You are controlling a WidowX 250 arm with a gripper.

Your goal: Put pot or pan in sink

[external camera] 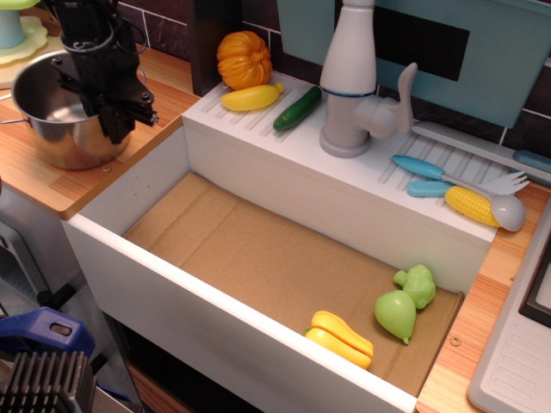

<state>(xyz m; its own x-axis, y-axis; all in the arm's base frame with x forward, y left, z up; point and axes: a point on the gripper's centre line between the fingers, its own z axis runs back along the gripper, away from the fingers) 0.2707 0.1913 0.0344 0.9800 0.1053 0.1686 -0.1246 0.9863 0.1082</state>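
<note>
— On the far left, what stands on the wooden counter (82,185)?
— A shiny steel pot (56,116), upright, no lid, close to the sink's left wall but outside the basin. The black fingers (114,120) reach down over its right rim.
— Have they hold of it?
— They look nearly closed at the rim, one tip seemingly inside the pot; whether they truly pinch the wall I cannot tell.
— And further right?
— The white sink (215,314) with its brown floor. On the ribbed ledge behind lie an orange pumpkin (244,58), a yellow squash (251,97) just before it and a green cucumber (298,108), then the faucet (353,82).
— Inside the basin?
— Toward the right end: a yellow pepper (341,339), a pale green pear (395,315) and a small green vegetable (418,285) touching the pear.
— On the ledge past the faucet?
— Blue-handled utensils (430,176) and a corn cob (472,206).
</note>
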